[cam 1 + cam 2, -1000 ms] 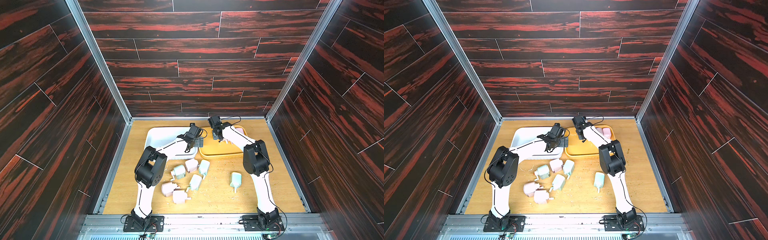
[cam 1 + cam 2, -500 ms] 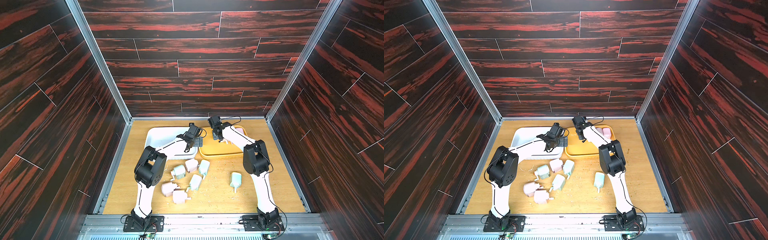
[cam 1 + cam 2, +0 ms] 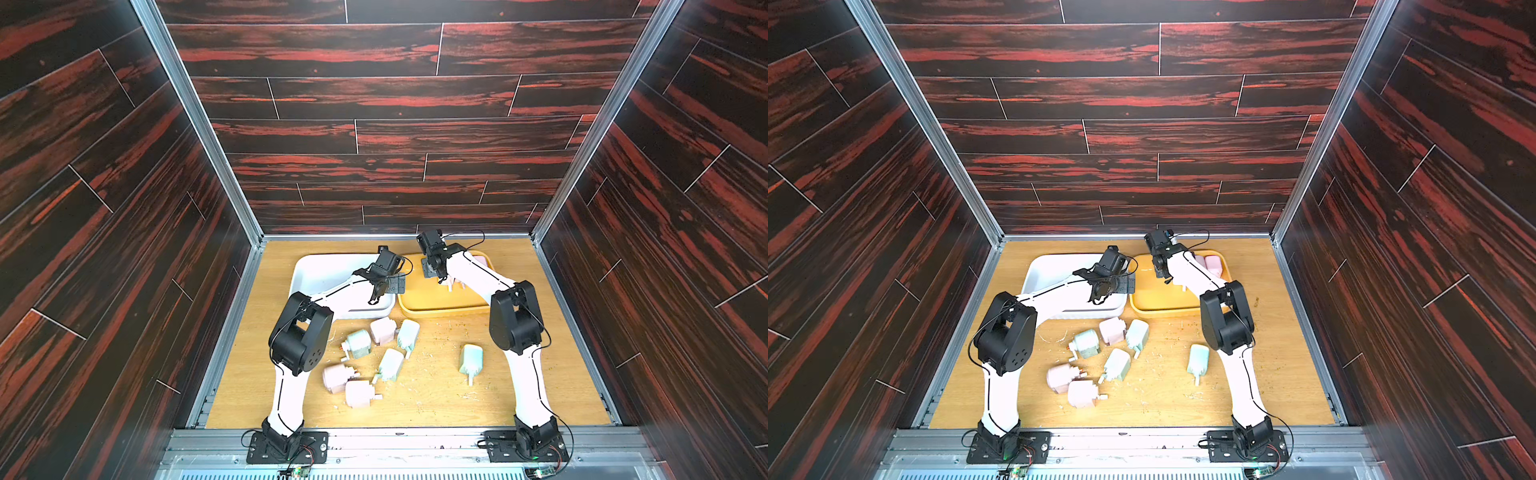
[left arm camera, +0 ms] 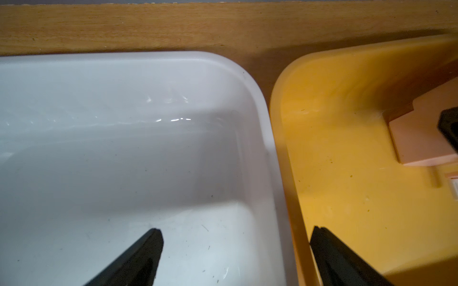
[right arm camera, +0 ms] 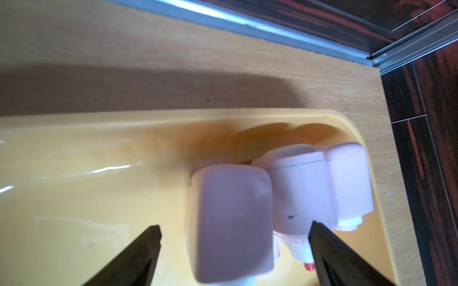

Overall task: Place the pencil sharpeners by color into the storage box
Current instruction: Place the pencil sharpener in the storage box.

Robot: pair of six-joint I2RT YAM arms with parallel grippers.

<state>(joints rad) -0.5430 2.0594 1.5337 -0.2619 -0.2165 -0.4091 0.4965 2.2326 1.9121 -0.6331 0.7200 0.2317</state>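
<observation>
We see the right gripper [image 5: 234,230] released wide above three pale pink plastic pencil sharpeners [image 5: 233,222] in the yellow plastic tray [image 5: 74,198]; the left gripper [image 4: 235,235] gapes over the white plastic bin [image 4: 99,148].

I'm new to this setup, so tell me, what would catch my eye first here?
A scatter of pink and mint pencil sharpeners on the wooden table between the arms. Behind them sit a white bin and a yellow bin; three pink sharpeners lie in the yellow bin's corner, under the open right tool.
</observation>
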